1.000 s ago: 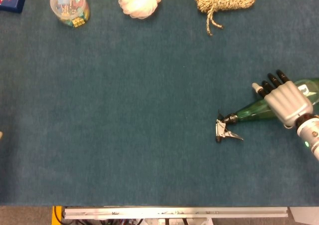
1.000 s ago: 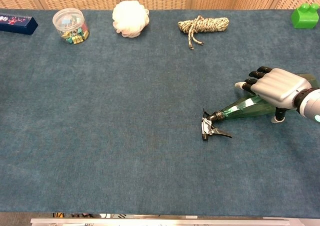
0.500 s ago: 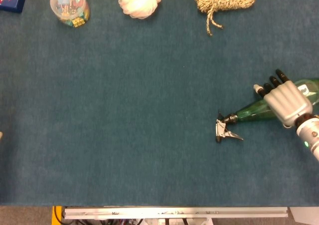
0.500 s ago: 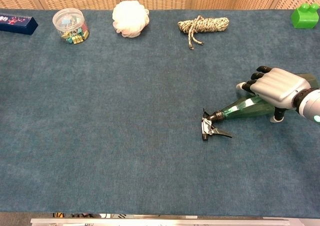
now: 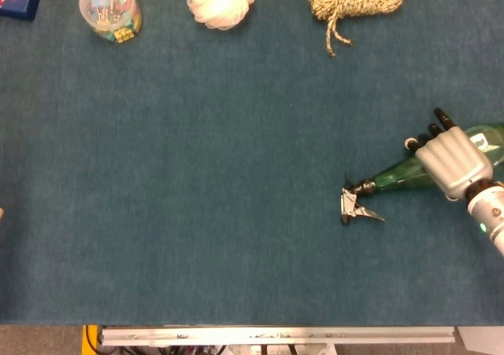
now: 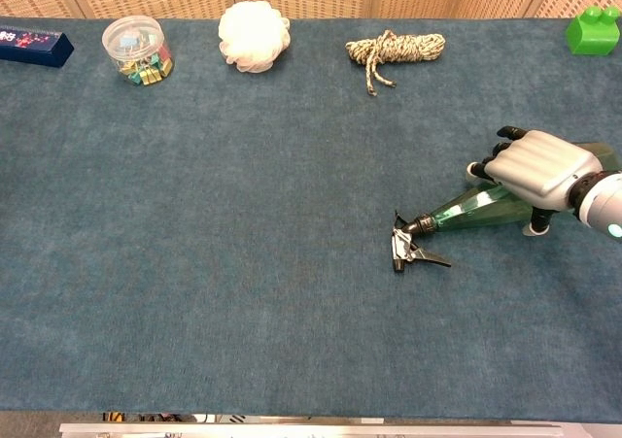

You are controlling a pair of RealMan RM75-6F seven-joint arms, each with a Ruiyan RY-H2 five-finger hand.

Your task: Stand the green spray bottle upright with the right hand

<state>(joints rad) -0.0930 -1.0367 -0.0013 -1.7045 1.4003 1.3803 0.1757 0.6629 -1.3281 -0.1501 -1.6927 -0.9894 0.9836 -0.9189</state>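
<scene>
Chest view, item by item.

Green spray bottle (image 6: 476,208): lying on its side at the right of the blue tabletop (image 6: 243,166), black trigger nozzle (image 6: 406,246) pointing left and slightly near, body running right under the hand. Not yet standing; the uprighting itself is judged as wholly remaining.

Right hand (image 6: 537,170): sitting over the bottle's wider body, back of the hand facing up, dark fingertips (image 6: 503,137) curling down over the far side, thumb tip showing on the near side. Judged as closing around the bottle; whether the grasp is firm cannot be told from either view. The head view is showing the same hand (image 5: 453,160) covering the bottle (image 5: 402,177) midway along its length.

Left hand: not showing in either view.

Other stock, along the far edge and well apart from the bottle:
- clear tub of binder clips (image 6: 136,50), far left
- dark blue box (image 6: 34,45), at the left edge
- white mesh bath pouf (image 6: 253,36)
- coiled speckled rope (image 6: 394,48)
- green block (image 6: 593,28), far right corner

Status: approach judged done, grasp being taken, lift and tilt to vertical outstanding, then release with the base down on the tabletop.
</scene>
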